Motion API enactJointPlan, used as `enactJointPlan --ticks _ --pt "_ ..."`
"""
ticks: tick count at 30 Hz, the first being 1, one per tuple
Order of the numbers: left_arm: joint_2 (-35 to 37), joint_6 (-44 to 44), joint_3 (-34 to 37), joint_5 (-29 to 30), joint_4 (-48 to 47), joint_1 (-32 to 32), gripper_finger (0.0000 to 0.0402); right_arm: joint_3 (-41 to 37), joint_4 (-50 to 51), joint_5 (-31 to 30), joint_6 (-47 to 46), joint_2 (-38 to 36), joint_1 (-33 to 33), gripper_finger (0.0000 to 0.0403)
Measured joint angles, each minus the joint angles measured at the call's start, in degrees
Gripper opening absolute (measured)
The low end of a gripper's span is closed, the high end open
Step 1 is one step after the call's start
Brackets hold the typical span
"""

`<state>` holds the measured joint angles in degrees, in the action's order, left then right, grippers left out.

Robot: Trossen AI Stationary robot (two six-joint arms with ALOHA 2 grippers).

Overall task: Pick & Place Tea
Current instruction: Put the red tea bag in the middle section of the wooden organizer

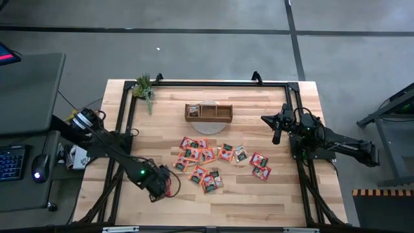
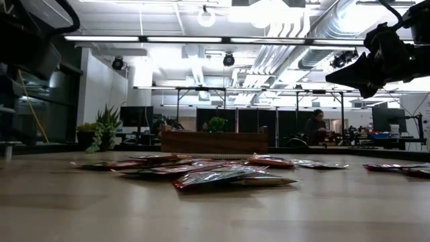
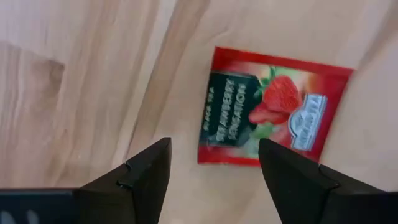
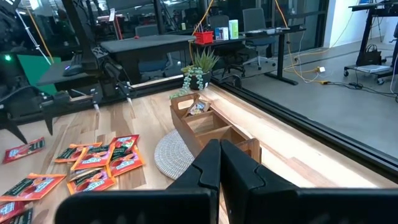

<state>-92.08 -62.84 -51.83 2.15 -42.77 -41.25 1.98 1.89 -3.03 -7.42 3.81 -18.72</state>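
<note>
Left end effector [image 3: 211, 168], spread wide, hovers above a red tea sachet [image 3: 270, 109]; wooden tray [image 1: 208, 112] well apart.

I see the tea sachets [image 1: 217, 162] spread at frame centre on the desk [image 1: 213, 207], the tray [image 1: 208, 112] directly above them.

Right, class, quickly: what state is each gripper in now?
Left gripper: open, empty, above a red tea sachet.
Right gripper: shut, holding nothing.

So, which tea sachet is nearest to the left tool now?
The red strawberry sachet, directly beyond the open left tool; in the high view it is the lone sachet left of the pile.
</note>
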Motion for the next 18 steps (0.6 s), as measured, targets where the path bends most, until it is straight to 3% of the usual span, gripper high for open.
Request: enactJointPlan --ticks 18 --pt "-6.02 -0.17 -0.28 0.17 3.02 0.06 0.0237 0.00 0.00 0.00 -0.02 -0.04 0.00 0.0000"
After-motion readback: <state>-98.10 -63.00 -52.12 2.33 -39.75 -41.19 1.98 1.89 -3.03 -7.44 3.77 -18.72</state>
